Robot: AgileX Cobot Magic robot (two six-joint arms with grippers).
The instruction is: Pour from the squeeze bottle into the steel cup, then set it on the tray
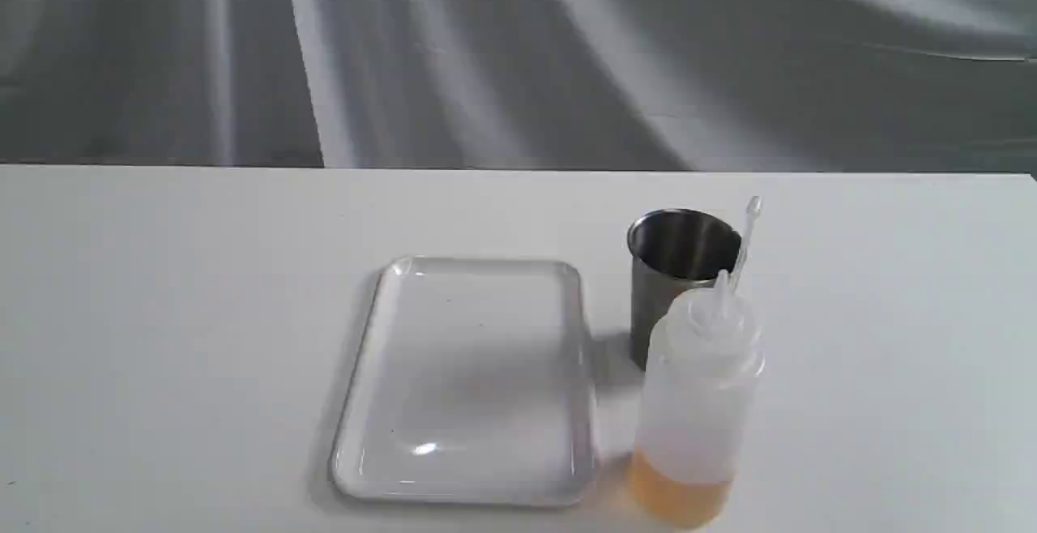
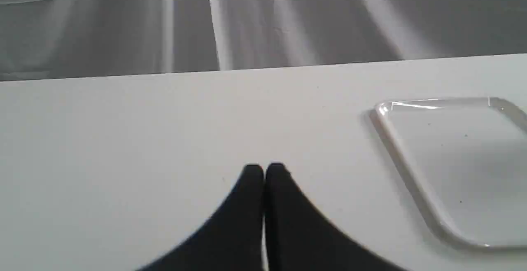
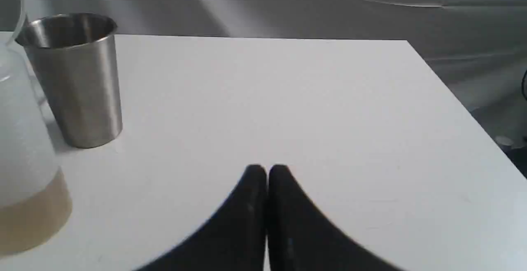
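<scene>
The squeeze bottle (image 1: 697, 403) stands upright near the table's front edge, translucent white with amber liquid at its base and its cap strap sticking up. Right behind it stands the steel cup (image 1: 679, 274), upright. The white tray (image 1: 466, 379) lies flat to their left, with nothing on it. No arm shows in the exterior view. My left gripper (image 2: 264, 170) is shut over bare table, with the tray (image 2: 453, 168) off to one side. My right gripper (image 3: 266, 171) is shut, holding nothing, apart from the cup (image 3: 76, 79) and the bottle (image 3: 24, 160).
The white table (image 1: 162, 314) ends at a far edge against a grey draped cloth backdrop (image 1: 518, 55). Its right edge and corner (image 3: 411, 42) show in the right wrist view, with dark floor items beyond.
</scene>
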